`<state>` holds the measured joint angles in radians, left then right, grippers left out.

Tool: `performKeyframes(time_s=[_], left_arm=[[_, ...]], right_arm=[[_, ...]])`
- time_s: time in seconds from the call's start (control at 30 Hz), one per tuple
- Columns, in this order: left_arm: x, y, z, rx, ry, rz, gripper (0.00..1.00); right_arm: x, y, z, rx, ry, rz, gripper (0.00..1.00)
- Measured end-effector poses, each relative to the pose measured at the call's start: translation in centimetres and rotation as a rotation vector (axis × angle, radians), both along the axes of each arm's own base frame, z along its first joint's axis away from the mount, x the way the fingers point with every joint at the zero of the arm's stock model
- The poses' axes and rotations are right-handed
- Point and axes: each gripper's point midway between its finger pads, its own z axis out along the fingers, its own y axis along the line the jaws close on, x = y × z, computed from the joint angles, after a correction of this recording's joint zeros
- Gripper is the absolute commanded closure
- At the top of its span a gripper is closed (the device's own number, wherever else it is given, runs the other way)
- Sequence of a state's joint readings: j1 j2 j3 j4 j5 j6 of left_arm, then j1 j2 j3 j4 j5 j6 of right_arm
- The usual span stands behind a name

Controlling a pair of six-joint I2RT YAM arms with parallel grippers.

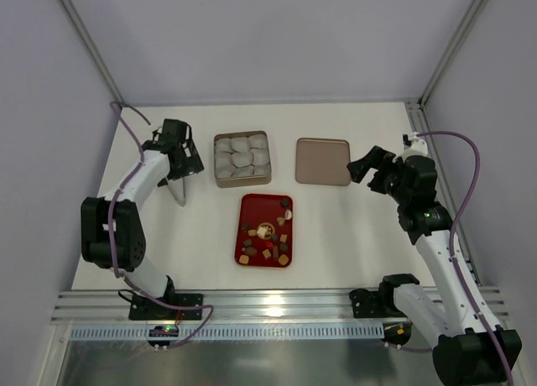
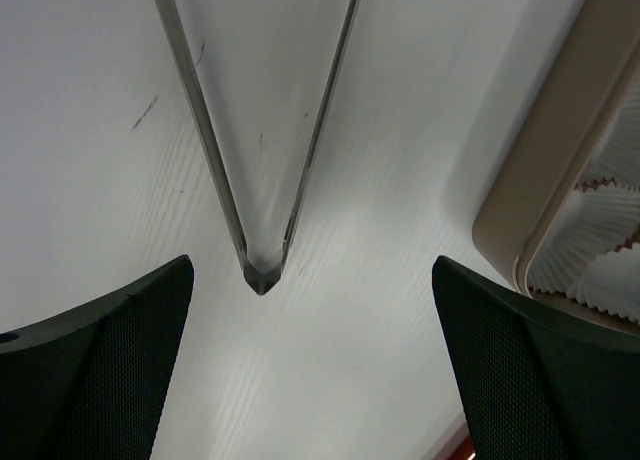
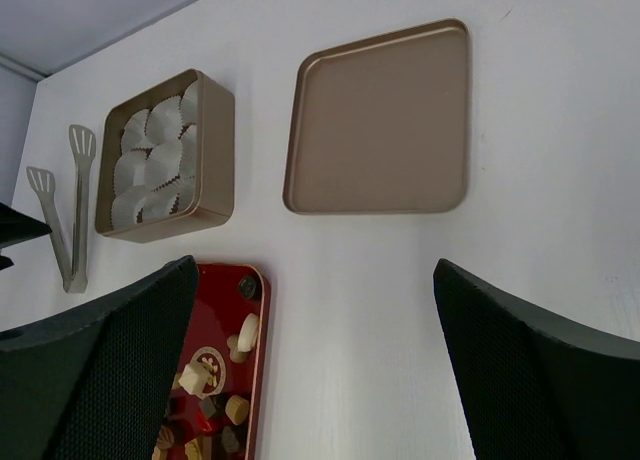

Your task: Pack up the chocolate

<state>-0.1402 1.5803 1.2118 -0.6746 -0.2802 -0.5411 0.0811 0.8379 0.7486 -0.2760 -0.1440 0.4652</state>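
Observation:
The chocolate (image 1: pixel 267 240), several small brown and tan pieces, lies on a red tray (image 1: pixel 253 208) in the middle of the table; in the right wrist view the chocolate (image 3: pixel 237 408) shows at the lower left. My left gripper (image 1: pixel 186 163) hangs open over the hinge end of metal tongs (image 1: pixel 178 191), left of the tin. In the left wrist view the tongs (image 2: pixel 260 272) lie on the table between and beyond the open left gripper (image 2: pixel 312 280). My right gripper (image 1: pixel 369 169) is open and empty, just right of the lid; in its own view the right gripper (image 3: pixel 315 280) looks across the table at the lid, tin and tray.
A square golden-brown tin (image 1: pixel 242 138) filled with whitish paper cups (image 1: pixel 242 159) stands behind the tray. Its lid (image 1: pixel 323 161) lies flat to its right. The tin's rim (image 2: pixel 560 150) is close on the right of my left gripper. Walls enclose the table on three sides.

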Motion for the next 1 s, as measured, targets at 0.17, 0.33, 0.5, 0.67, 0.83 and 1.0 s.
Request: performKeyframes(time_s=[0.17,0.33,0.5,0.67,0.83,1.0], left_arm=[[0.7,1.5,-3.0,0.005,0.075,0.044,0.0],[1.2,3.2,-4.9,-0.018,0.106,0.09,0.01],[1.9,3.7,-7.0,-0.052,0.131,0.098,0.01],[2.1,4.4,-9.1,-0.058,0.174,0.107,0.05],[2.7,4.7,-9.3,-0.061,0.165,0.107,0.11],[2.9,4.7,-9.3,-0.062,0.161,0.105,0.18]], right_arm=[[-0.1,0.3,0.0,0.004,0.002,0.02,0.0],[-0.1,0.7,-0.3,0.01,0.014,0.039,0.0],[-0.2,0.8,-0.4,0.013,0.018,0.049,0.0],[-0.2,1.0,-0.4,0.017,0.018,0.059,0.0],[-0.2,1.1,-0.4,0.019,0.018,0.063,0.0],[-0.3,1.1,-0.4,0.02,0.018,0.065,0.0]])
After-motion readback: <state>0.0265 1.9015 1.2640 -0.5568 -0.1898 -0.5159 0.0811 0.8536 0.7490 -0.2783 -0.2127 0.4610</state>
